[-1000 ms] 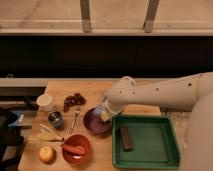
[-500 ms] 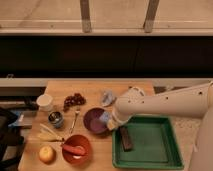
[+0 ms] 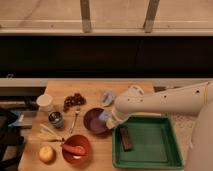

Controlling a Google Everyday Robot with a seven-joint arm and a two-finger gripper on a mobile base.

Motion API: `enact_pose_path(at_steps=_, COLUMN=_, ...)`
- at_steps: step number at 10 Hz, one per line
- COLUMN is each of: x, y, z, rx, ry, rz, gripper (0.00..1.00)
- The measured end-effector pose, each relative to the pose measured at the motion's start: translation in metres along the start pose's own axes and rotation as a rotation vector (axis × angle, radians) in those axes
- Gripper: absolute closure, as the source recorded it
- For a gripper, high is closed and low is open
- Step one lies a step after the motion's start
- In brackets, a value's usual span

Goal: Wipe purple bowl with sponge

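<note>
The purple bowl [image 3: 94, 121] sits at the middle of the wooden table, left of the green tray. My gripper [image 3: 106, 119] reaches down from the white arm to the bowl's right rim. A small blue-grey block, the sponge [image 3: 103, 116], shows at the gripper's tip against the bowl's inner right side, and the gripper is shut on it. The arm hides the bowl's right edge.
A pale grey-blue cloth [image 3: 107, 96] lies behind the bowl. A green tray [image 3: 150, 150] with a dark bar [image 3: 125, 138] lies to the right. To the left are a fork [image 3: 76, 119], can [image 3: 56, 119], grapes [image 3: 74, 100], white cup [image 3: 45, 102], banana [image 3: 47, 133], red bowl [image 3: 76, 149] and apple [image 3: 46, 153].
The arm's wrist has swung to the right over the tray's corner. The gripper's tip has stayed at the bowl's right side, shifting only slightly.
</note>
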Motion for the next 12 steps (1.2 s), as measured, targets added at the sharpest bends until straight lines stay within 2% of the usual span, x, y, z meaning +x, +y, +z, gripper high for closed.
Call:
enact_pose_path(at_steps=1, x=-0.002, y=0.0, z=0.0, rx=0.001, ry=0.005, rz=-0.009, gripper=1.0)
enact_pose_path(at_steps=3, x=-0.03, y=0.009, z=0.001, rx=0.009, ry=-0.009, rz=-0.07, gripper=1.0)
enact_pose_path(at_steps=6, x=-0.086, y=0.039, z=-0.007, rx=0.042, ry=-0.076, rz=-0.168, gripper=1.0)
enact_pose_path(at_steps=8, x=-0.106, y=0.053, z=-0.004, rx=0.036, ry=-0.091, rz=-0.225, gripper=1.0)
enact_pose_path(at_steps=10, x=-0.103, y=0.06, z=0.004, rx=0.024, ry=-0.076, rz=-0.239, gripper=1.0)
enact_pose_path(at_steps=12, x=-0.085, y=0.059, z=0.009, rx=0.017, ry=-0.06, rz=-0.227, gripper=1.0)
